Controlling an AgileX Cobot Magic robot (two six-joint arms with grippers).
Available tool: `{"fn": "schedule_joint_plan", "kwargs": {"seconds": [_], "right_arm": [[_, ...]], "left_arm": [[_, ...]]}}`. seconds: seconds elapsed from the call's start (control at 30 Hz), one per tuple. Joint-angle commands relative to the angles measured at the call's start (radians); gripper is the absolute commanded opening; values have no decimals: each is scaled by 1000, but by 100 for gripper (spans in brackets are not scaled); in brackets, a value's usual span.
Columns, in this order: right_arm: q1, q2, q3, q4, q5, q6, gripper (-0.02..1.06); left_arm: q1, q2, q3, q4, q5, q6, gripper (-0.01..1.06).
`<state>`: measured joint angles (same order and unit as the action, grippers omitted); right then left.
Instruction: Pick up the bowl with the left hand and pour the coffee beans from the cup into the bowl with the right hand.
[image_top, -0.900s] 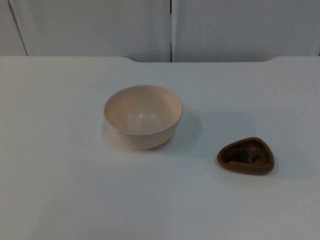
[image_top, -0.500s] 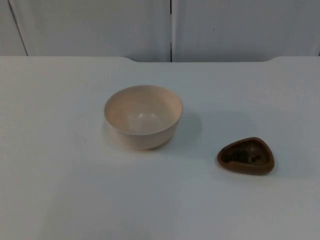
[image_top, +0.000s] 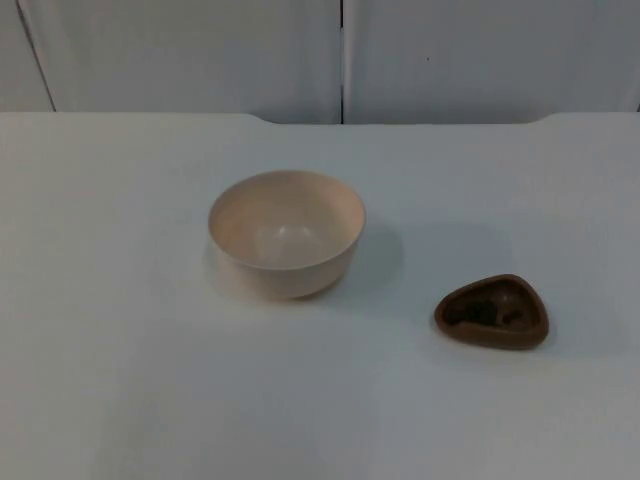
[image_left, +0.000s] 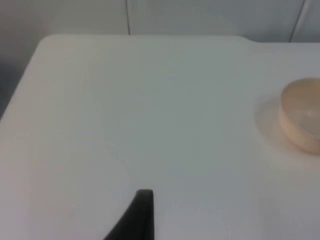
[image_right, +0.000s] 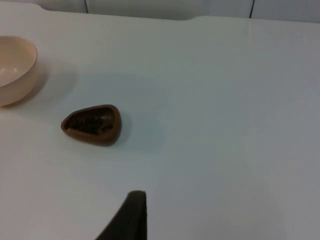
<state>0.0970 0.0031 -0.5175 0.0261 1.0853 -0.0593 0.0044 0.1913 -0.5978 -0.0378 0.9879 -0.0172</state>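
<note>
A cream bowl stands upright and empty near the middle of the white table. To its right and a little nearer the front sits a small brown, rounded-triangular cup with dark coffee beans inside. My left gripper hangs over bare table well off to the side of the bowl. My right gripper is held back from the cup, with a stretch of table between them, and the bowl lies beyond the cup. Neither gripper touches anything.
The white table ends at a grey partition wall behind the bowl. Wide bare surface surrounds both objects, and the gap between bowl and cup is about half a bowl width.
</note>
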Motion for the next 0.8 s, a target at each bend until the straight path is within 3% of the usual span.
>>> {"fn": "schedule_joint_plan", "kwargs": {"seconds": [0.0, 0.43, 0.77], "right_arm": [[-6, -3, 2, 2, -7, -2, 105], [-6, -3, 2, 2, -7, -2, 105], [-6, -3, 2, 2, -7, -2, 105]], "left_arm": [[-4, 26, -7, -27, -27, 1, 105], [-4, 235, -17, -71, -107, 1, 105], [-4, 421, -172, -69, -111, 46, 105]]}}
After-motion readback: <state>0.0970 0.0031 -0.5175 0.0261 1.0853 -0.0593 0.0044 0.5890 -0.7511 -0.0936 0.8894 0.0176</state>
